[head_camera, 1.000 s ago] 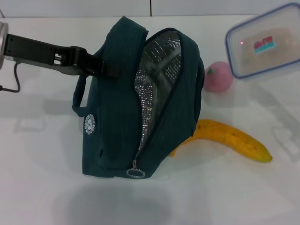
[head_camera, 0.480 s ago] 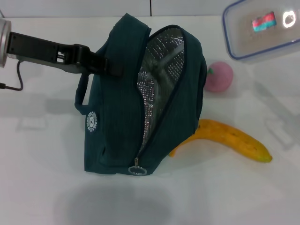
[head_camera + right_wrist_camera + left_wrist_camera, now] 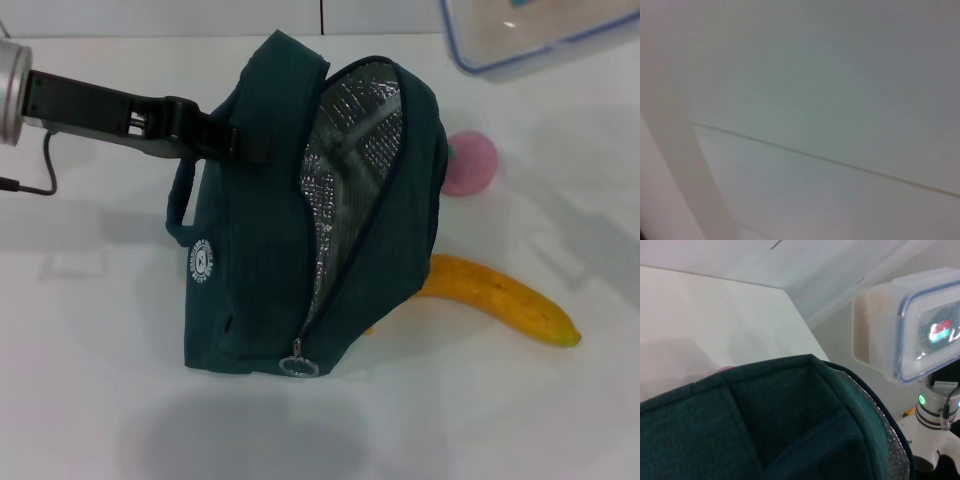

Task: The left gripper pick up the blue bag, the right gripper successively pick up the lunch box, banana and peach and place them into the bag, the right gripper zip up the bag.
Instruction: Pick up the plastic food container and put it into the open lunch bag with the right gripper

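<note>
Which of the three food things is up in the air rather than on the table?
The lunch box, the clear blue-rimmed container at the top. The banana and the pink peach both lie on the table.

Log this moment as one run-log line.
left gripper: holding blue bag open | lunch box: lifted | banana, peach: on table

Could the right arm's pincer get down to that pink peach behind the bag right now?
Probably not yet. The peach sits uncovered on the table beside the blue bag, so the way looks free from above, but the right pincer, out of view, seems busy carrying the lunch box raised above it.
</note>
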You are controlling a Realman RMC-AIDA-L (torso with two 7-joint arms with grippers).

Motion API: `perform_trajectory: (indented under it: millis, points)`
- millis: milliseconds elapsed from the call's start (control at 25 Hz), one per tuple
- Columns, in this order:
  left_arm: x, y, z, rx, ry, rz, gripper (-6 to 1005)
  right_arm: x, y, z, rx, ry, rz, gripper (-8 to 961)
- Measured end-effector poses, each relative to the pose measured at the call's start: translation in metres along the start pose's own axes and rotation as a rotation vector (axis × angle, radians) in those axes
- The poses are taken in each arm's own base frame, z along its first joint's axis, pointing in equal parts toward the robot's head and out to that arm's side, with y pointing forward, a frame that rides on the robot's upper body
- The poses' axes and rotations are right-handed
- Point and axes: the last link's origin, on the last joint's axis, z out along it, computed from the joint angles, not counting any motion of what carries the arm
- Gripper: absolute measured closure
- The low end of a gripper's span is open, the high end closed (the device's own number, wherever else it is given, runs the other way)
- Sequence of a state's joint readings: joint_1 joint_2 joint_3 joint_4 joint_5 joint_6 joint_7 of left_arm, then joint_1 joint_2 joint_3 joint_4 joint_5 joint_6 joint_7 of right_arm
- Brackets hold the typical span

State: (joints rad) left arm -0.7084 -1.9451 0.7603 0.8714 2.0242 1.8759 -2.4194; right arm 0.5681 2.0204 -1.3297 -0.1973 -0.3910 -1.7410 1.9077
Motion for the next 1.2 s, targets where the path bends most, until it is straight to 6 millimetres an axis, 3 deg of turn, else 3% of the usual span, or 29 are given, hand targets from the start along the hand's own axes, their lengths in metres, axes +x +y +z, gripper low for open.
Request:
perform_trajectory:
  millis: [200, 640, 880, 1200]
  points:
    - [0.004, 0.003, 0.005, -0.007, -0.004, 0.014, 960, 0.008, 0.0, 0.027, -0.049, 0.061, 0.015, 865]
    - [0.01, 0.004, 0.012, -0.007, -0.001, 0.024, 960, 0.026, -0.006, 0.055, -0.041, 0.186, 0.046, 866]
    - [0.011, 0.005, 0.014, -0.012, 0.004, 0.026, 960, 0.034, -0.014, 0.053, 0.013, 0.228, 0.051, 868]
    - [0.009, 0.004, 0.014, -0.016, 0.012, 0.026, 960, 0.042, -0.027, 0.029, 0.121, 0.244, 0.052, 868]
